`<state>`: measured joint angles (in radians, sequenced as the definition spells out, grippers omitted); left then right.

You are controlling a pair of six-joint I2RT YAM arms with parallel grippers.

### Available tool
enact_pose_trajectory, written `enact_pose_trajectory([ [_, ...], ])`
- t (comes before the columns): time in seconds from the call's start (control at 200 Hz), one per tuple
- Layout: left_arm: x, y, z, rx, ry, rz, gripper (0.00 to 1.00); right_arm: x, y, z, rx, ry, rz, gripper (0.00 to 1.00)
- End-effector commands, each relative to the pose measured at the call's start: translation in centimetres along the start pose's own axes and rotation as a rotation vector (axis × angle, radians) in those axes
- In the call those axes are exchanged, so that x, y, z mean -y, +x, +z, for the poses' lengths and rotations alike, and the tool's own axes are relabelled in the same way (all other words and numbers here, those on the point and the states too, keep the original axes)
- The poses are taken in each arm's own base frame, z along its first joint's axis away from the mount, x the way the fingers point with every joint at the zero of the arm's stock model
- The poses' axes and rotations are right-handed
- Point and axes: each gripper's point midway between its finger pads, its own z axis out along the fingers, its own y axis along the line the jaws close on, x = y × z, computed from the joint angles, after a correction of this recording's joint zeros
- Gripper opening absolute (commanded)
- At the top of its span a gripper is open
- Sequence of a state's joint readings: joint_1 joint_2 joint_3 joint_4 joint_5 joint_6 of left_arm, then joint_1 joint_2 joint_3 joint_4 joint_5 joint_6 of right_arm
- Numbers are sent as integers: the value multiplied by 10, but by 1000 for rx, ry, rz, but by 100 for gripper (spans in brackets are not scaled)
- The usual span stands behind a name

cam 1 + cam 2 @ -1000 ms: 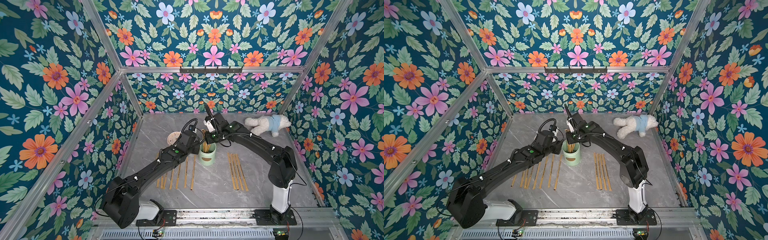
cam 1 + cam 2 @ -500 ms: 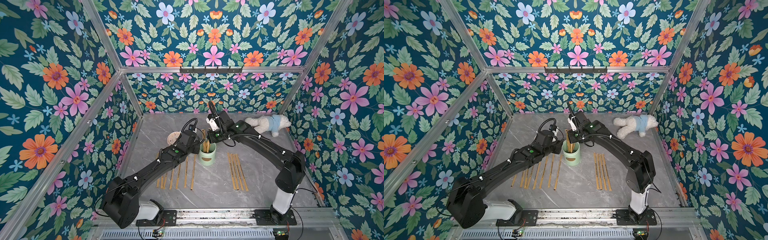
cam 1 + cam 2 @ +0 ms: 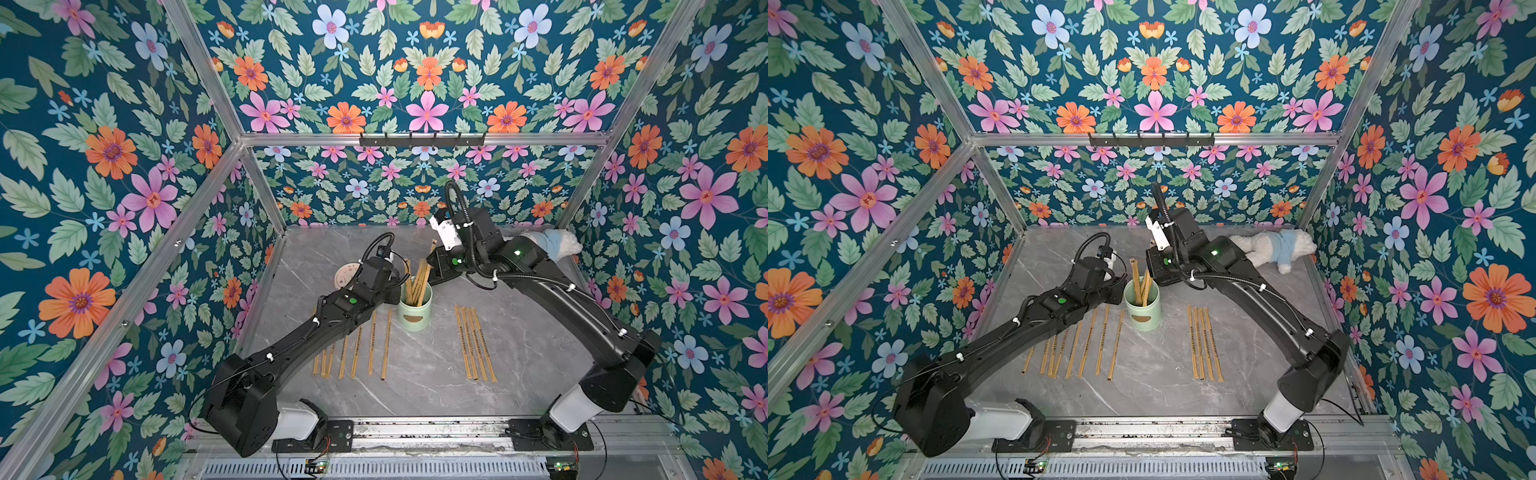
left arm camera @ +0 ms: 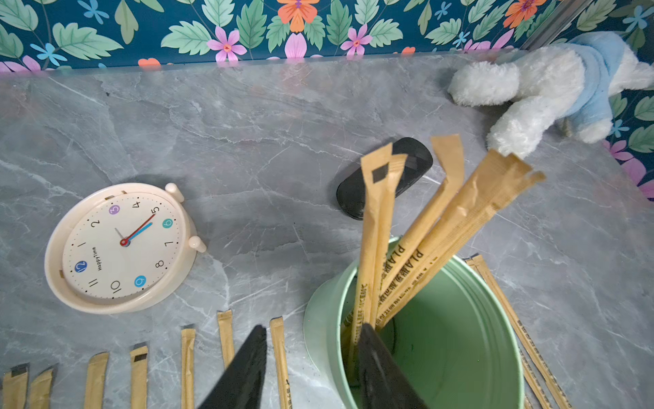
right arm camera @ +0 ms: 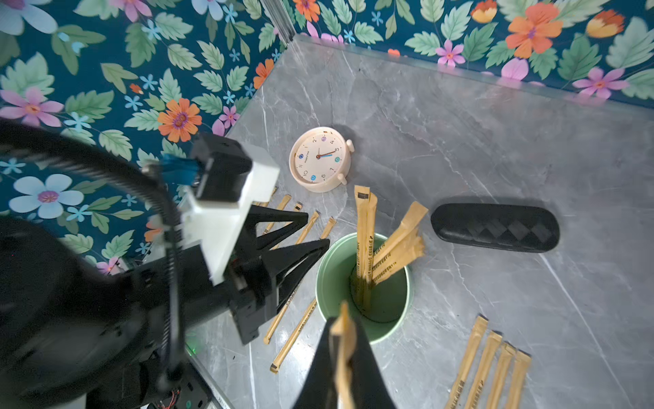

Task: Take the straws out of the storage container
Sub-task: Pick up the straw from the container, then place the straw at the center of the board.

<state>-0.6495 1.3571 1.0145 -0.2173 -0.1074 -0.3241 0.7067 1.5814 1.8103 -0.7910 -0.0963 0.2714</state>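
Note:
The mint-green storage container (image 3: pixel 414 311) (image 3: pixel 1143 311) stands mid-table with several tan straws (image 3: pixel 417 279) (image 4: pixel 417 226) (image 5: pixel 366 248) leaning in it. My left gripper (image 4: pixel 311 333) (image 3: pixel 397 286) is open, one finger outside the container's wall and the other inside the container (image 4: pixel 460 336). My right gripper (image 5: pixel 341 340) (image 3: pixel 432 268) hovers just right of the container's mouth (image 5: pixel 364 287), shut on one straw (image 5: pixel 342 329); its fingers hide the straw's lower part. More straws lie flat in a row on the left (image 3: pixel 361 345) and a row on the right (image 3: pixel 473 343).
A cream round clock (image 3: pixel 347 274) (image 4: pixel 120 248) lies behind the left arm. A black oval case (image 5: pixel 495 228) (image 4: pixel 414 159) lies behind the container. A white plush in a blue top (image 3: pixel 1275 247) sits at the back right corner. Flowered walls close in three sides.
My right gripper has moved up and to the right from over the container, still shut on its straw. The left arm and the container have stayed put.

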Motion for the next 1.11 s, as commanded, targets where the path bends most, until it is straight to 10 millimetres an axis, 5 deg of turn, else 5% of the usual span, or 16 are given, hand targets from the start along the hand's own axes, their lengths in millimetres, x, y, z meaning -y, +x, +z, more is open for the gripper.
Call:
enact_pose_trajectory([
  [0.0,2,-6,-3,15,7,-23,45,0,1,-24,10,11,-20,10],
  [0.19,0,-2,-5,-3,1,-25,45,4,10,-69,29,38,-50,10],
  [0.42,1,-3,-5,0,3,-35,45,36,42,-99,-39,197,-92,10],
  [0.89,1,1,-2,-3,2,-31,44,126,135,-74,-408,423,66,8],
  [1.1,1,2,1,-5,7,-31,44,145,168,-61,-604,460,120,8],
])
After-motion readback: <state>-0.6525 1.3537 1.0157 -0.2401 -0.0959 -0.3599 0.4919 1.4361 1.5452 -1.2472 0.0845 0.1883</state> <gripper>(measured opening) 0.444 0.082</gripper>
